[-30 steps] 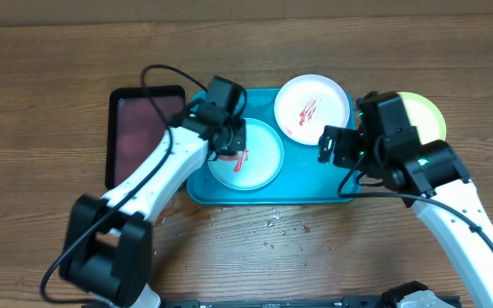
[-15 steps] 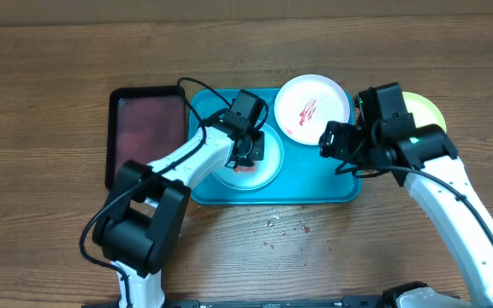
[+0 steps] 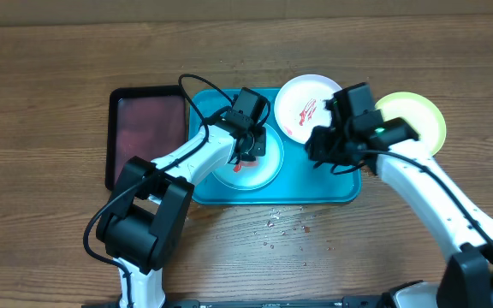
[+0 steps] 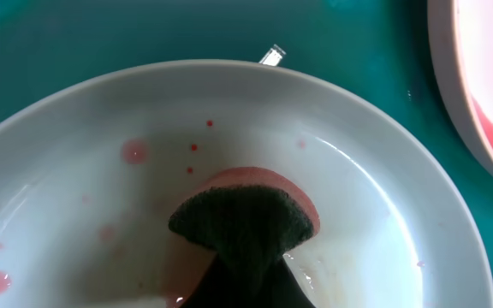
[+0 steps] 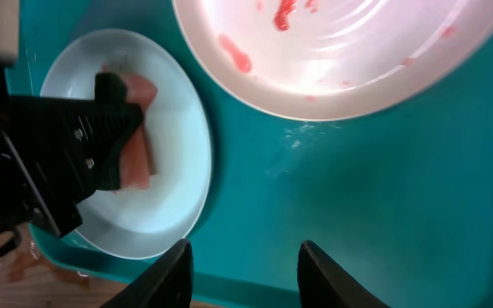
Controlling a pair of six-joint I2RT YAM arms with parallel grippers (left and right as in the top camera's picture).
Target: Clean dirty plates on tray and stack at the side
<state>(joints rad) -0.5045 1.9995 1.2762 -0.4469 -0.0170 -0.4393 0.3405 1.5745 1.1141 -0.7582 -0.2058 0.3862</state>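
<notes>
The turquoise tray [image 3: 332, 190] holds a pale mint plate [image 3: 268, 171] and a white plate [image 3: 311, 107] streaked with red. A yellow-green plate [image 3: 418, 120] lies on the table to the tray's right. My left gripper [image 3: 248, 150] is shut on a pink sponge with a dark green scouring face [image 4: 246, 218], pressed onto the mint plate [image 4: 383, 205], where pink specks remain. My right gripper [image 5: 246, 278] hovers open over the bare tray floor [image 5: 366, 197], between the mint plate [image 5: 182, 145] and the white plate [image 5: 332, 60]. Nothing sits between its fingers.
A black-rimmed dark-red tray [image 3: 148, 137] lies left of the turquoise one. Droplets and red specks [image 3: 285, 227] dot the wood in front of the tray. The left arm's cable [image 3: 199, 94] loops over the tray's back left corner.
My right gripper has moved left and down over the tray, its jaws narrowing. The left gripper has lowered the sponge onto the mint plate.
</notes>
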